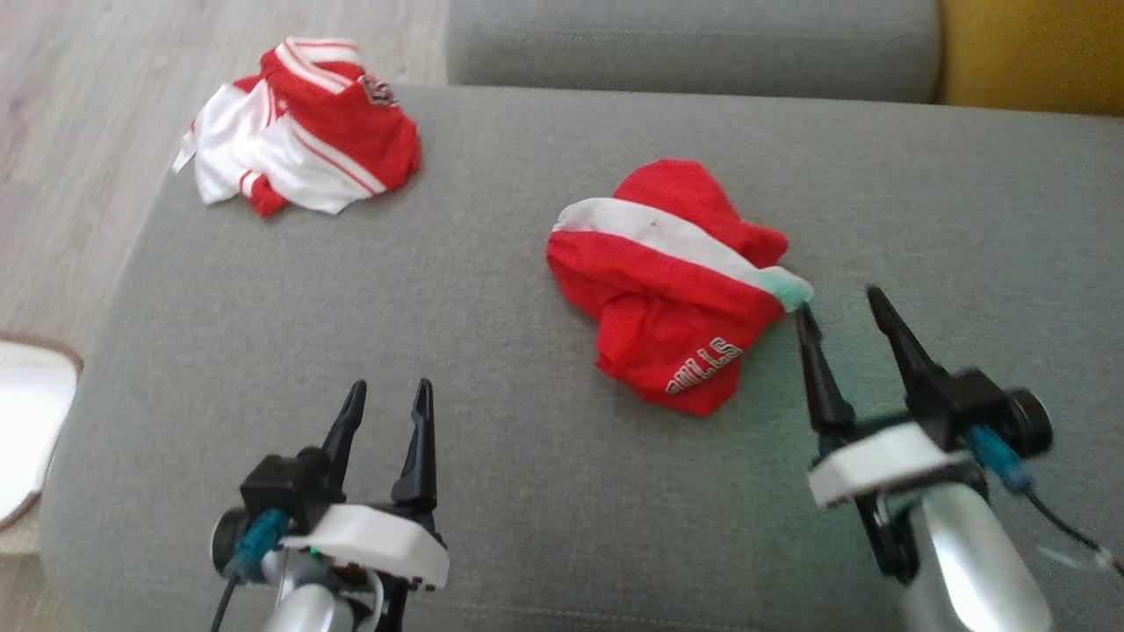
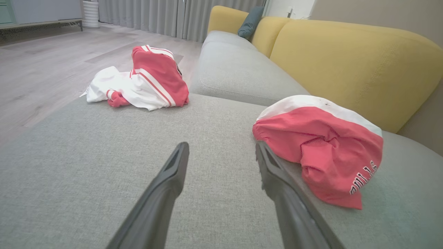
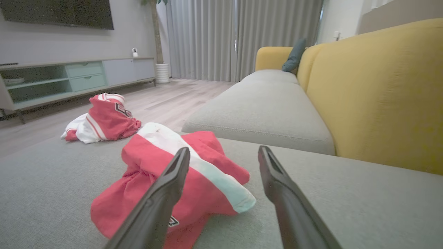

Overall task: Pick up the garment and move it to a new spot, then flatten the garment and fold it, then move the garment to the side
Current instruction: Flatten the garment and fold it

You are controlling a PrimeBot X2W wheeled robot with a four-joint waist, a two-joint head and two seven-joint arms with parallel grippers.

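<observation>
On the sofa (image 1: 527, 491), crumpled red garment (image 1: 676, 290); just beside it, right gripper (image 1: 836, 300) spread, empty; left gripper (image 1: 392, 384) spread too.

Head view high above the grey cushion (image 1: 527, 509); wrist views low across it, red garment (image 1: 676, 290) common to all.

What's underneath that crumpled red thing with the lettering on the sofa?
The red garment lies straight on the grey cushion, which shows all round it. Its folds hide the patch beneath, so anything tucked under cannot be seen.
</observation>
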